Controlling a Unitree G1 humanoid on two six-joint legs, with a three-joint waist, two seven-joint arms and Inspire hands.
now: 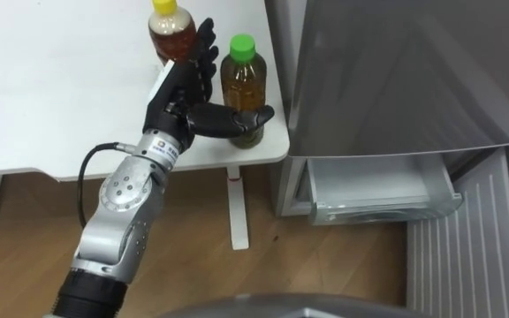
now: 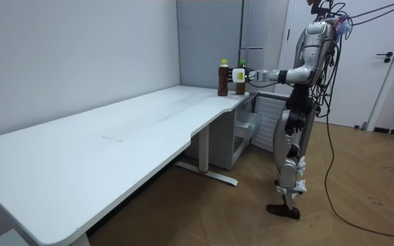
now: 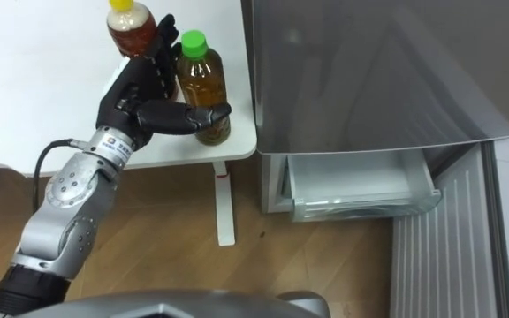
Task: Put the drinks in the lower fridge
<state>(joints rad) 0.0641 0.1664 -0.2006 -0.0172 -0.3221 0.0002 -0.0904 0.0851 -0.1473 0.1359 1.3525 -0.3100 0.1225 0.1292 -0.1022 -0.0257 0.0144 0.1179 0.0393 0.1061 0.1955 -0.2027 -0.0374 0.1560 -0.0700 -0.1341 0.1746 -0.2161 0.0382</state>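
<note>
At the table corner (image 1: 274,140), left hand (image 1: 179,93) fingers (image 1: 203,53) spread open around the amber green-capped bottle (image 1: 244,75).

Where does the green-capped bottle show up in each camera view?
Left eye view: green-capped bottle top centre, on the white table's corner, left hand's thumb across its front.
Right eye view: upper left of centre, same corner.
Room view: upper centre, at the table's far corner.
Shared landmark: the yellow-capped bottle standing beside it.
</note>
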